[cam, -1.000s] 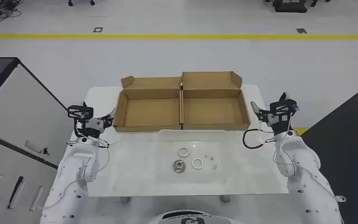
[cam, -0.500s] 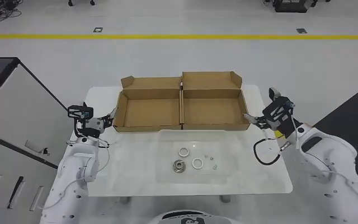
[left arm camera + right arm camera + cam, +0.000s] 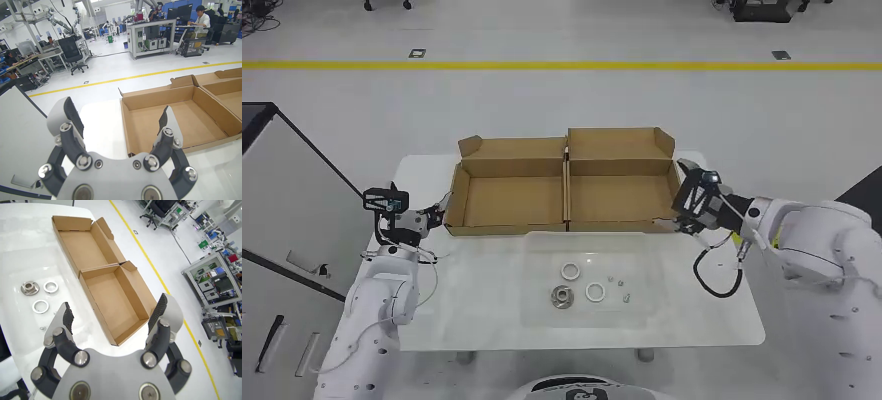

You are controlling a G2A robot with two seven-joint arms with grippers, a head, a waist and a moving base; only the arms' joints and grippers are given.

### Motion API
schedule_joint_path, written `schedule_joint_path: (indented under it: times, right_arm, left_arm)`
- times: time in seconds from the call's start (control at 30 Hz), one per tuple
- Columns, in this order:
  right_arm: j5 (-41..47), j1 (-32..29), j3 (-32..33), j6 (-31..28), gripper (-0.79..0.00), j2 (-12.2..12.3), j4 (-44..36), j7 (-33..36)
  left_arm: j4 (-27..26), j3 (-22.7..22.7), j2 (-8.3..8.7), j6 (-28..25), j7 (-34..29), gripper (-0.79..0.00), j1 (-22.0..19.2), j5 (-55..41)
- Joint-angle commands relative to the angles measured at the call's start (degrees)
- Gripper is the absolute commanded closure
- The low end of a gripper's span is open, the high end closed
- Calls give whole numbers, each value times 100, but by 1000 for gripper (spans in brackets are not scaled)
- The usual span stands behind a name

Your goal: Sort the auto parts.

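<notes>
Black ribbed pads (image 3: 74, 115) face each other across a wide gap on the left gripper (image 3: 119, 113), with nothing between them. Seen from above, this gripper hangs at the 9 o'clock edge of the table (image 3: 482, 300). It is aimed toward 12 o'clock, just beside the 8 o'clock corner of the left box (image 3: 512, 200). Whether a fingertip touches the cardboard cannot be told. The right gripper (image 3: 113, 306) is spread just as wide and also holds nothing. It hovers at the table's 3 o'clock side, aimed toward 9 o'clock, near the 4 o'clock corner of the right box (image 3: 627, 195).

The two brown boxes stand open, wall to wall, across the table's 12 o'clock half. Toward 6 o'clock from them lies a shallow clear tray (image 3: 542, 236), its far rim close to the boxes' near walls. The parts rest on it, well apart from both grippers. A grey metal hub (image 3: 562, 296) lies flat near the tray's middle. A ring (image 3: 571, 270) lies just beside it at 1 o'clock, and a second ring (image 3: 595, 292) just beside it at 3 o'clock. A few small pieces (image 3: 623, 283) are scattered at 3 o'clock of the second ring, too small to identify. All the parts lie outside the boxes.
</notes>
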Motion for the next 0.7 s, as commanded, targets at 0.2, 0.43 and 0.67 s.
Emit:
schedule_joint_path:
  times: [0.2, 0.43, 0.67]
  right_arm:
    - [257, 661, -1113, 273, -785, 310, 102, 513]
    - [657, 1138, -1962, 469, -785, 816, 145, 709]
    - [1381, 1638, -2849, 740, -785, 1344, 333, 980]
  left_arm:
    - [0, 0, 0, 0, 0, -785, 0, 0]
    - [0, 0, 0, 0, 0, -785, 0, 0]
    - [0, 0, 0, 0, 0, -785, 0, 0]
